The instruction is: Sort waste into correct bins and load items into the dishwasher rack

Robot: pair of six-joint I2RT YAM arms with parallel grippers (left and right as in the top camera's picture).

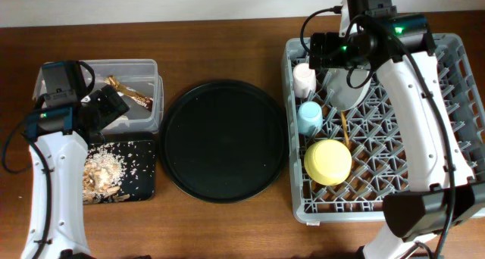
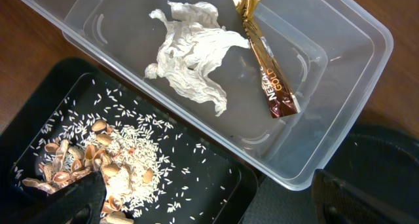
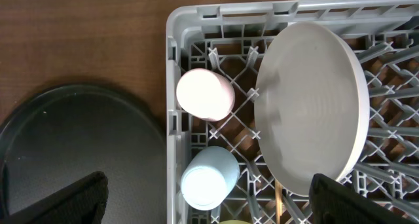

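Note:
The clear box (image 1: 144, 68) holds crumpled white tissue (image 2: 193, 57) and the gold-brown wrapper (image 2: 265, 60). The shallow black tray (image 2: 216, 185) holds beige food scraps and rice (image 2: 111, 165). My left gripper (image 2: 216, 211) is open and empty above the edge where box and tray meet. The grey rack (image 1: 455, 138) holds the pink cup (image 3: 205, 94), the blue cup (image 3: 208, 178), the yellow bowl (image 1: 327, 162), the pale plate (image 3: 314, 106) on edge, and a chopstick (image 1: 345, 126). My right gripper (image 3: 209, 207) is open and empty above the cups.
The large round black tray (image 1: 223, 141) lies between the bins and the rack, with nothing on it. Brown wooden table shows around everything. A pale wall edge runs along the far side.

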